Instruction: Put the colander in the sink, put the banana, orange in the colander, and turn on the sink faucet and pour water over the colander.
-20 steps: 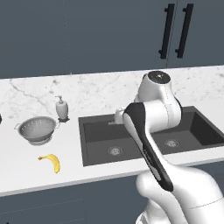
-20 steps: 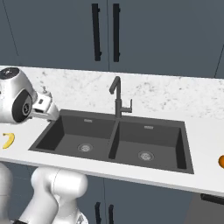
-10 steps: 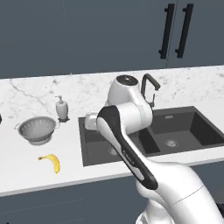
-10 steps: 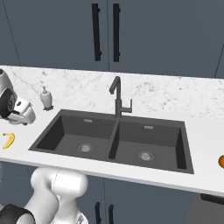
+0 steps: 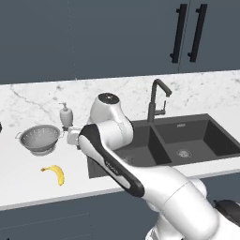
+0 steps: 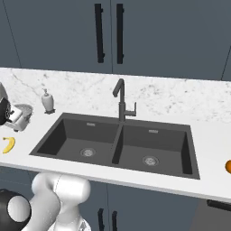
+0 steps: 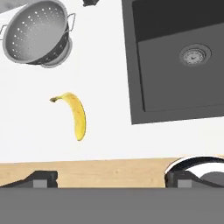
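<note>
The colander [image 7: 37, 31] is sitting at the upper left on the white bench [image 7: 105, 70], above the banana [image 7: 75, 113]. The hand [image 7: 111, 178] is hovering wide open, holding nothing. Stiff, light metal, probably slick; the rim looks the best hold.

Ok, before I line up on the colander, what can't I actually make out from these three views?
- Colander, right base view: half hidden behind the arm at the left edge.
- Orange, right base view: cut off by the right edge.
- Soap dispenser, hand view: just its base, cut by the top edge.
- Fingers, hand view: tips alone show, wide apart.
- Left basin of the sink, left base view: mostly covered by the arm.
</note>
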